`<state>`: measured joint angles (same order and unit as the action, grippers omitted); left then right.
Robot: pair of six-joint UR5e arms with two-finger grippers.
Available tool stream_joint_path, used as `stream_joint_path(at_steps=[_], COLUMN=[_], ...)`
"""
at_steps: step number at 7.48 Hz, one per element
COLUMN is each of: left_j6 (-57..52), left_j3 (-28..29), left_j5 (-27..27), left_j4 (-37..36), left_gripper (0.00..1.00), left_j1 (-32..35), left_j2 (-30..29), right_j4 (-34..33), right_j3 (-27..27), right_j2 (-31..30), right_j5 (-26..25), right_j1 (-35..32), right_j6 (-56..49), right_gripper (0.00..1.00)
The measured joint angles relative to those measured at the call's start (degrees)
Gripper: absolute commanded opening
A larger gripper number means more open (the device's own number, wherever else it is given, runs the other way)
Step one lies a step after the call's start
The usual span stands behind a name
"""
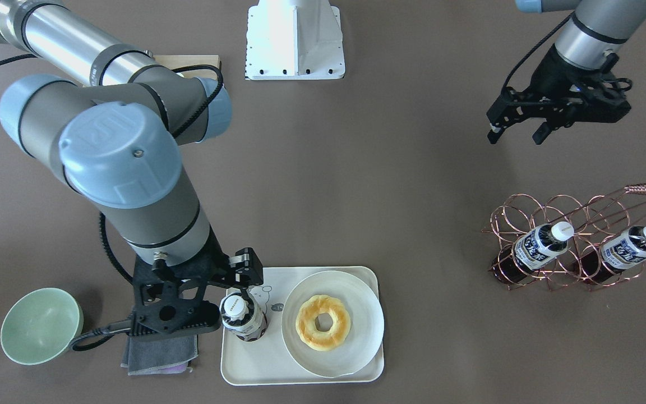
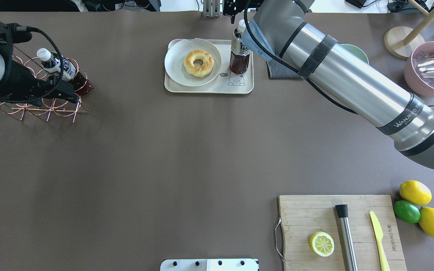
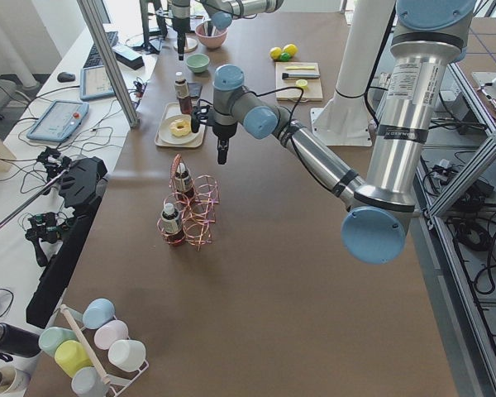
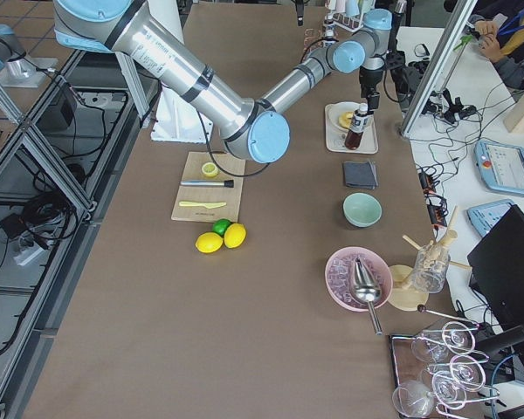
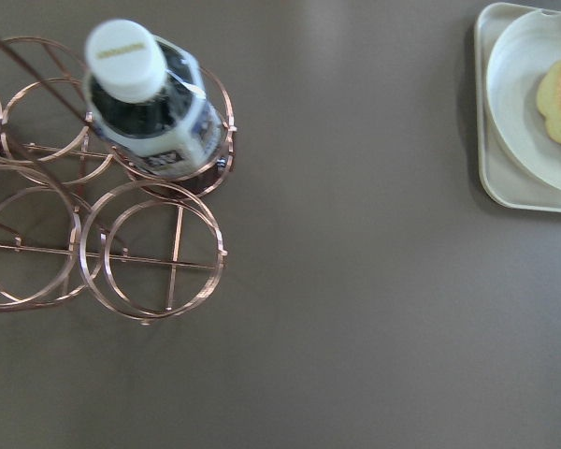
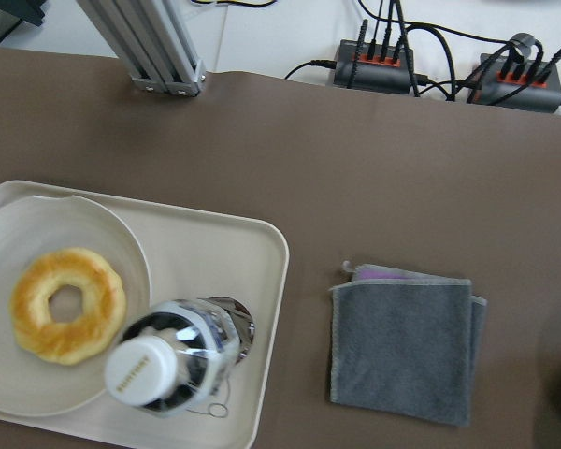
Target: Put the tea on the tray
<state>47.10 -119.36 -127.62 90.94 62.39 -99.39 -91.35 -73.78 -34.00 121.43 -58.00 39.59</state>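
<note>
Tea [image 1: 243, 321] stands upright on the tray [image 1: 255, 365] beside the white plate [image 1: 359, 297], my right fingers [image 1: 232, 294] spread just above its cap and holding nothing, left fingers [image 1: 516, 134] open and empty near the copper wire rack [image 1: 530, 213]; bottle's probably light, smooth, thin-walled and tippy, so I'd grip the labelled waist; blue-white label print unreadable

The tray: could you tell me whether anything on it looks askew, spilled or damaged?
Only the plate: its rim shows a notch, possibly a chip. The bottle stands upright on the tray; nothing spilled.
</note>
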Motion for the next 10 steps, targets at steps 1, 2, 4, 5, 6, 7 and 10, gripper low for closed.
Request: stream_joint_path(at_steps=[1,2,4,5,6,7,10], left_j6=[-9.45,-19.64,-38.01,-46.40,-53.60,-57.82,-59.34], left_j3=[0.65,1.79,5.62,9.17,12.93,15.48,15.98], left_j5=[-2.10,-2.94,-3.48,-3.57,-3.88,-5.16,-7.73], left_j4=[-1.54,-2.17,-2.48,-2.53,-2.60,-2.95,-3.12], left_gripper=[0.96,0.96,0.97,0.97,0.97,0.97,0.97], left_j1=[5.29,10.74,20.09,24.02,27.69,30.14,33.03], left_j2=[2.60,5.42,9.65,10.50,10.80,11.21,15.68], right_j4=[-2.00,-2.92,-3.84,-4.28,-4.50,-4.61,-5.42], right_j3=[-5.66,-10.90,-20.41,-25.09,-29.03,-31.35,-31.93], right_j2=[-5.28,-11.06,-22.81,-29.44,-36.22,-42.32,-54.26], right_j5=[3.02,5.49,8.69,9.52,9.86,10.00,10.09], right_j1=[-3.20,-5.81,-9.84,-11.63,-13.75,-16.27,-26.49], right_j6=[-5.58,-9.84,-15.66,-19.06,-23.71,-29.43,-39.70], right_gripper=[0.99,0.99,0.99,0.99,0.99,1.00,1.00])
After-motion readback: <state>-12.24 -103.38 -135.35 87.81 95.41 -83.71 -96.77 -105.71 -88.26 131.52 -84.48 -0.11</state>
